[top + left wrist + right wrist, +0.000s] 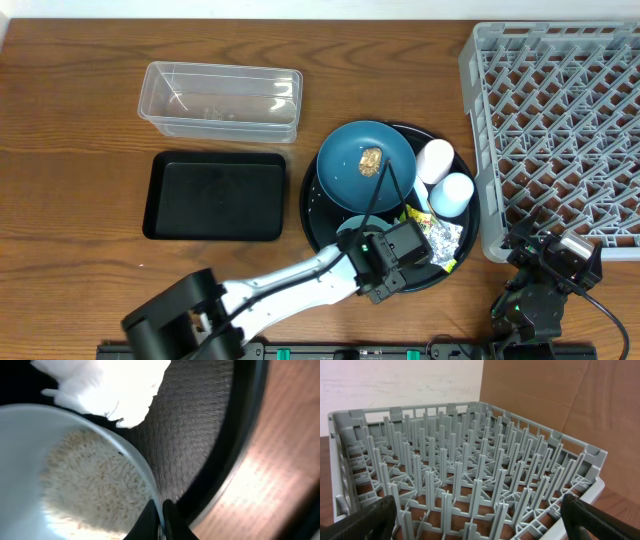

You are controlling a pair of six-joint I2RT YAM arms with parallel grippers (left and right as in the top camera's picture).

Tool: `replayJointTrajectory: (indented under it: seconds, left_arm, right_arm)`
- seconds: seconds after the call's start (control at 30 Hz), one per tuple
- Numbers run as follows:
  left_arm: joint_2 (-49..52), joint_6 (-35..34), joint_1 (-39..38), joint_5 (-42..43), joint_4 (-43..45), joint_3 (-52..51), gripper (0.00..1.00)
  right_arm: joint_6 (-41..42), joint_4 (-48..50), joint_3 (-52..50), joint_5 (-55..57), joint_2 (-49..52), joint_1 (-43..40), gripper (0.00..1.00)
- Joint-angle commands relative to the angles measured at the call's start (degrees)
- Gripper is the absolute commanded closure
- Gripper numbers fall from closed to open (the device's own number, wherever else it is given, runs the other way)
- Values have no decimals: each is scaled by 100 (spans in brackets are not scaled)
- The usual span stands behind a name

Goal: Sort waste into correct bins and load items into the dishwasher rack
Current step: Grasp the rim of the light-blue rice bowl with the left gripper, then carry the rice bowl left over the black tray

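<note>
Down near the desk's front edge, the left claw (161,519) is pinched shut on the bowl (22,505) rim. Facing the rack (470,445), the right claw (482,519) gapes wide, empty.

Overhead: bright, even, diffuse light; sharp throughout. Clear tub (220,100) and black tray (215,195) throw only thin, soft shadows on the counter (60,270).
Left wrist: very close, blurred overall. Tissue (110,385) at 11 o'clock blown out to flat white; bowl (30,460) rim smeared; rice (95,480) least soft; pale glare patch on wood at 4 o'clock.
Right wrist: rack (470,475) evenly lit, crisp. Right pincer (480,519) fingers (370,521) at 7 and 5 o'clock dark, unfocused.
</note>
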Motion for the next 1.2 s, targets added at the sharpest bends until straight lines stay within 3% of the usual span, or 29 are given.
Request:
replayJointTrajectory:
  seconds: [0.0,0.33,0.53,0.7,1.17]
  left_arm:
    - [-446,-118,-4,31,-72,79,94]
    - [-1165,-146,39,-334,-446,79,94]
    - [-1617,-337,481,-372,-527,79,94]
    - [-2044,-339,1266,-98,-662,79,94]
    - [-2218,-260,4166,2240,-887,76,94]
  right_arm:
    - [-28,-42,-7,83,-11,13,1]
    - [-28,-42,-7,81,-11,13,1]
    - [-28,-42,-7,81,-11,13,1]
    - [-28,-42,-7,83,-11,13,1]
    - [-28,-42,-7,83,-11,13,1]
